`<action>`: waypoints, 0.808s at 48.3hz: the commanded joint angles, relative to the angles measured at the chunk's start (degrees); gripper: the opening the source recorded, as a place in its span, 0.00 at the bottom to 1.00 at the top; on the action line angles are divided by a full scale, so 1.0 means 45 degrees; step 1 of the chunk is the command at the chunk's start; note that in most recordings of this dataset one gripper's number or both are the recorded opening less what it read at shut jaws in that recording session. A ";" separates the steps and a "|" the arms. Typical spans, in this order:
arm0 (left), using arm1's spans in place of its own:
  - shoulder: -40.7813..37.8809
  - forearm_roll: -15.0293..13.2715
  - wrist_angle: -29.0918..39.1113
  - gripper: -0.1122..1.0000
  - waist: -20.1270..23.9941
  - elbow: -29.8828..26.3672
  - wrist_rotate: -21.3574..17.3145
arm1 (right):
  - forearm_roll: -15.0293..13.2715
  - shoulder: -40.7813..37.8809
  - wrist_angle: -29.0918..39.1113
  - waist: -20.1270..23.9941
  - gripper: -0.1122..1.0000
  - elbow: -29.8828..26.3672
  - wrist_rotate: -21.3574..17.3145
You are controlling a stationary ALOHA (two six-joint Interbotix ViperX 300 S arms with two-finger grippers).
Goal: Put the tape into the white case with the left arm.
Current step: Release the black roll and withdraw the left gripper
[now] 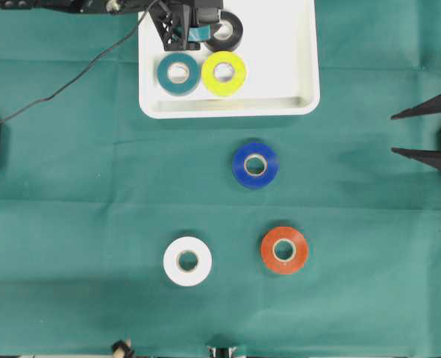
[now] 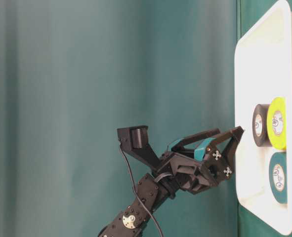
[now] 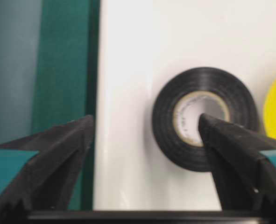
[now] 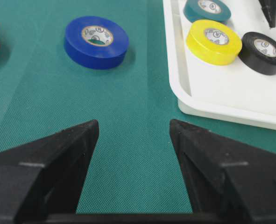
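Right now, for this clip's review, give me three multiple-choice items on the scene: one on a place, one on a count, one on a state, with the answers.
1. Where does the black roll lie?
A. On the cloth beside the blue roll
B. In the white case
C. Between the right gripper's fingers

2. How many rolls lie on the green cloth, outside the case?
A. Three
B. One
C. Five

3. How does the left gripper stand?
A. Shut on the black roll
B. Shut on nothing
C. Open, holding nothing

Answers:
1. B: the overhead view shows it inside the rim, next to the teal roll and yellow roll.
2. A: the blue roll, white roll and orange roll are on the cloth.
3. C: its wrist view shows the fingers wide apart above the black roll.
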State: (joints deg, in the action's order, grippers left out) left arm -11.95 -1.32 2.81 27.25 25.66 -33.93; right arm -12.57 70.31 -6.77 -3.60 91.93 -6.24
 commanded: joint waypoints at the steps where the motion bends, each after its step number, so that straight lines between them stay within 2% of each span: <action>1: 0.0762 -0.0020 -0.0039 0.96 -0.0098 0.0098 0.0039 | 0.0000 -0.0078 -0.0117 0.0000 0.99 -0.0156 -0.0020; 10: 0.1621 -0.0020 -0.0059 0.96 -0.0547 0.1113 0.0059 | -0.0020 -0.0059 -0.0117 -0.0020 0.99 -0.0137 -0.0020; 22: 0.2852 -0.0039 -0.0098 0.96 -0.1680 0.2656 0.0117 | 0.0000 -0.0059 -0.0117 0.0000 0.99 -0.0156 -0.0020; 28: 0.3437 -0.0039 -0.0117 0.96 -0.2246 0.3203 0.0605 | 0.0000 -0.0059 -0.0117 0.0000 0.99 -0.0137 -0.0020; 39: 0.4375 -0.0059 -0.0117 0.96 -0.3359 0.4023 0.2148 | 0.0000 -0.0059 -0.0117 0.0000 0.99 -0.0137 -0.0020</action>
State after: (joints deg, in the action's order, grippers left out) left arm 5.19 -1.41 2.72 13.54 43.42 -25.66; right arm -12.57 70.40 -6.77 -3.60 91.93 -6.24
